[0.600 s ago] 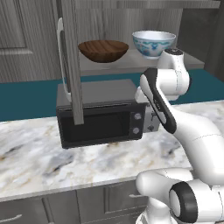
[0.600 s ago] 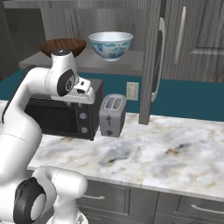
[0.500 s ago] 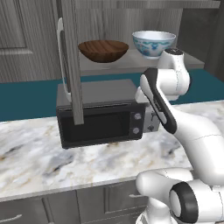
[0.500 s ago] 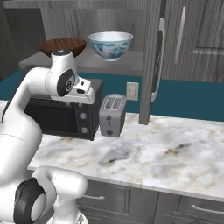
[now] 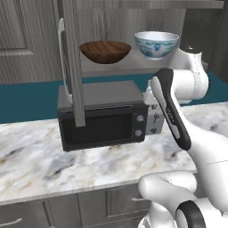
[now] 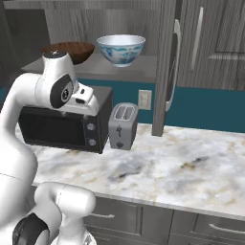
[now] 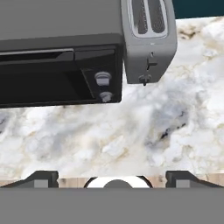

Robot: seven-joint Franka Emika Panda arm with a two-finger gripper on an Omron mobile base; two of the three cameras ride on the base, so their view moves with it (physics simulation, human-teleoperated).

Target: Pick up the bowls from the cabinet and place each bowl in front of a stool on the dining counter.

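Hand view looks down on the marble worktop (image 7: 131, 135), with the microwave (image 7: 57, 52) at 11 o'clock and the toaster (image 7: 148, 39) at 1 o'clock; the claw (image 7: 112, 178) stands wide apart, holding nothing. On the cabinet shelf (image 5: 133, 67) sit the wooden bowl (image 5: 105, 51) and, at its 3 o'clock, the floral bowl (image 5: 156, 44), beside the open cabinet door (image 5: 73, 62).

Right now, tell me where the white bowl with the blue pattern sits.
The white bowl stands on the open cabinet's grey shelf, right of the wooden bowl in the left base view, above the toaster.
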